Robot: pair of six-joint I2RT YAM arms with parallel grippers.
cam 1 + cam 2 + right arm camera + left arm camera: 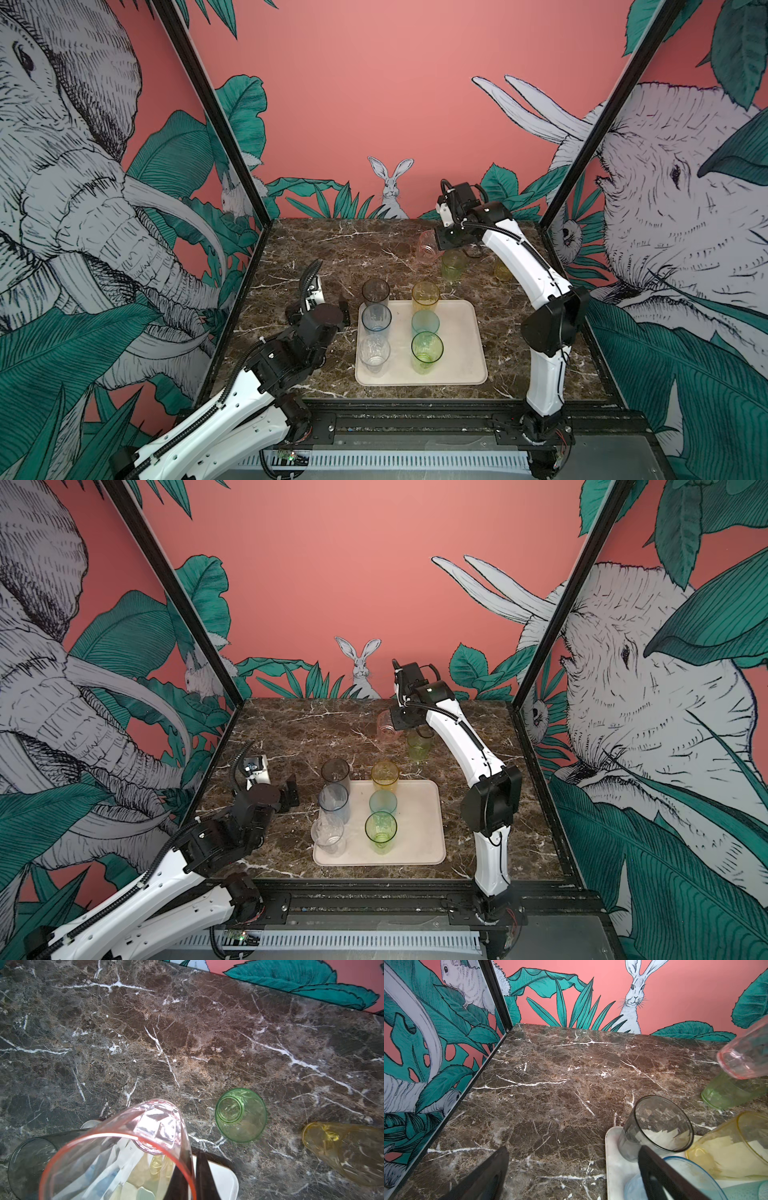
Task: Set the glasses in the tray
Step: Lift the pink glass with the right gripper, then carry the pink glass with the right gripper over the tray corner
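Note:
The cream tray holds several glasses in two rows: smoky grey, blue and clear, then tall amber, teal and tall green. Over the far table my right gripper is shut on the rim of a pink glass, which hangs tilted above the marble. A short green glass and an amber-yellow glass stand on the table beneath. My left gripper is open and holds nothing, just left of the tray's far corner by the grey glass.
The right third of the tray is bare. Brown marble table stretches between patterned walls, with black frame posts at the far corners. The right arm's elbow rises beside the tray's right edge.

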